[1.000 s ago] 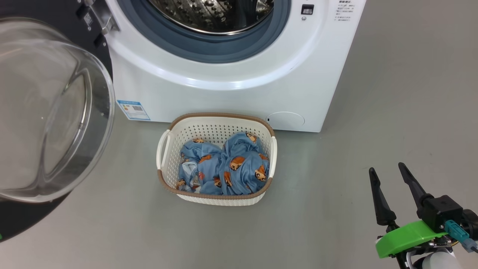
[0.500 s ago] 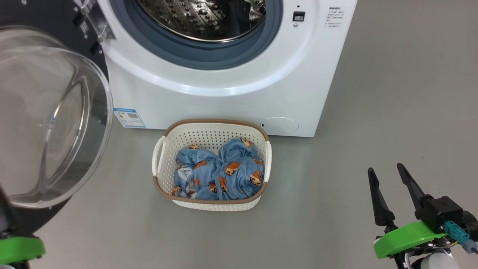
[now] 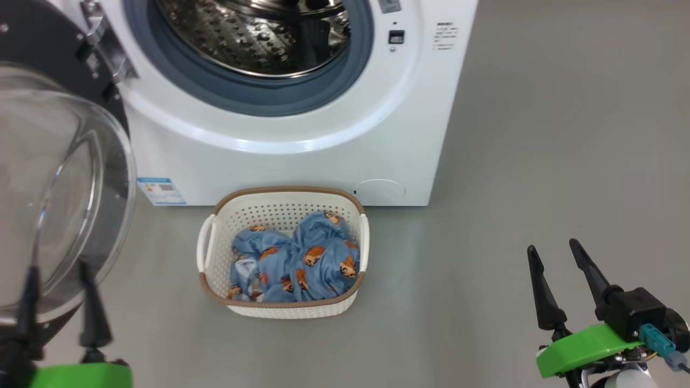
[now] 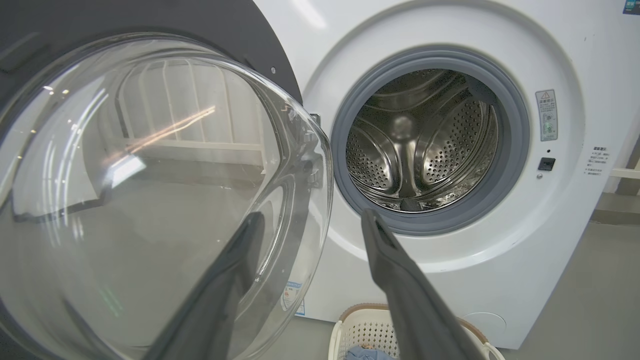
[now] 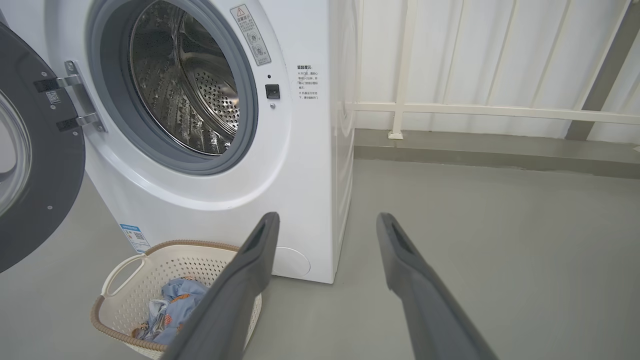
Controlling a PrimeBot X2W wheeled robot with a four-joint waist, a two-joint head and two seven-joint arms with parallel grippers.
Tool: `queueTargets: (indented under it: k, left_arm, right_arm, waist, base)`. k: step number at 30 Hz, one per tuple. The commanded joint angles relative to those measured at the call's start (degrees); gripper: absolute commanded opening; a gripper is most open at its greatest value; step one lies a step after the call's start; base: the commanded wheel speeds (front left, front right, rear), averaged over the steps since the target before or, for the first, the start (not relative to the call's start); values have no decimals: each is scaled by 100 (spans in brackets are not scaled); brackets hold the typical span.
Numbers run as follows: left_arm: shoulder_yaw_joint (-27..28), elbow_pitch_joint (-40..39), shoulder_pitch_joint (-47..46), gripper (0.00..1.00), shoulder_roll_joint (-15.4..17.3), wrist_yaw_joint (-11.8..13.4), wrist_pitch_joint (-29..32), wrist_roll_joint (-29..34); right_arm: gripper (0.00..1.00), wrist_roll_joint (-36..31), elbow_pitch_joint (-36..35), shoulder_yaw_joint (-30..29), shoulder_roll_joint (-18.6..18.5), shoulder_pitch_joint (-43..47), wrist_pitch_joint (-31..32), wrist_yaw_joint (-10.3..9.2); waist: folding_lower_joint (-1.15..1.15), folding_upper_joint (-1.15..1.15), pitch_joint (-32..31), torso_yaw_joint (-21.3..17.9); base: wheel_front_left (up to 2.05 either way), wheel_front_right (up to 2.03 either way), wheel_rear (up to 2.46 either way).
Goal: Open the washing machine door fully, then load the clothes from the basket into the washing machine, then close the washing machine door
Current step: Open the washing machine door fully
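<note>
The light blue soft garments printed with orange-brown bear faces (image 3: 294, 261) lie heaped in the small cream perforated plastic basket with the brown woven-look rim (image 3: 280, 191). The basket stands on the grey floor (image 3: 485, 215) just in front of the big white front-loading washing machine (image 3: 280, 161), below its steel drum (image 3: 253, 37). In the head view it sits between the two arms and ahead of both: up and to the right of the left gripper (image 3: 56, 267), up and to the left of the right gripper (image 3: 552, 245). Both pairs of jaws are spread wide with nothing between them, fingers pointing toward the machine. The large round door with the glossy black rim and bulging clear glass bowl (image 3: 59, 178) hangs swung out on the left, hinge side, leaving the drum mouth uncovered, so loading seems the next step. The left gripper looks slightly nearer the heap, yet the glass bowl stands close beside it, while the right would reach the basket over floor. Either must drop down and inward. The heap seems to spread more side to side than front to back, so jaws closing front to back would likely straddle it best
</note>
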Motion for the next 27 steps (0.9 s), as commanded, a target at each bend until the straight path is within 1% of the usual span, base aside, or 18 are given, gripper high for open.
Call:
queueTargets:
  k: [1, 5, 14, 22, 24, 25, 27]
  left_arm:
    - [41, -192, 29, 100, 128, -15, -31, 34]
    - [-284, -245, 226, 100, 127, -15, -31, 78]
    - [-698, -355, 559, 100, 126, 29, -31, 132]
    - [-990, -466, 839, 100, 126, 123, -31, 89]
    - [-1021, -473, 898, 100, 126, 155, -31, 72]
    - [-1027, -452, 940, 100, 126, 218, -31, 119]
    - [-1045, -445, 957, 100, 126, 237, -31, 127]
  right_arm:
    - [100, 49, -166, 181, 1, 27, -69, 35]
    - [100, 49, -244, 171, 8, 147, -69, 35]
    - [100, 82, -347, 264, 17, 279, -69, 35]
    - [100, 121, -498, 294, 19, 350, -69, 35]
    - [100, 140, -538, 293, 19, 363, -69, 35]
    - [100, 151, -558, 294, 20, 383, -69, 35]
    - [100, 158, -573, 294, 20, 402, -69, 35]
  waist:
    - [0, 0, -83, -126]
    - [0, 0, -154, -280]
    - [0, 0, -288, -610]
    - [0, 0, -451, -739]
    - [0, 0, -479, -755]
    - [0, 0, -503, -759]
    - [0, 0, -519, -755]
  base:
    - [0, 0, 0]
    - [0, 0, 0]
    - [0, 0, 0]
    - [0, 0, 0]
    - [0, 0, 0]
    - [0, 0, 0]
    - [0, 0, 0]
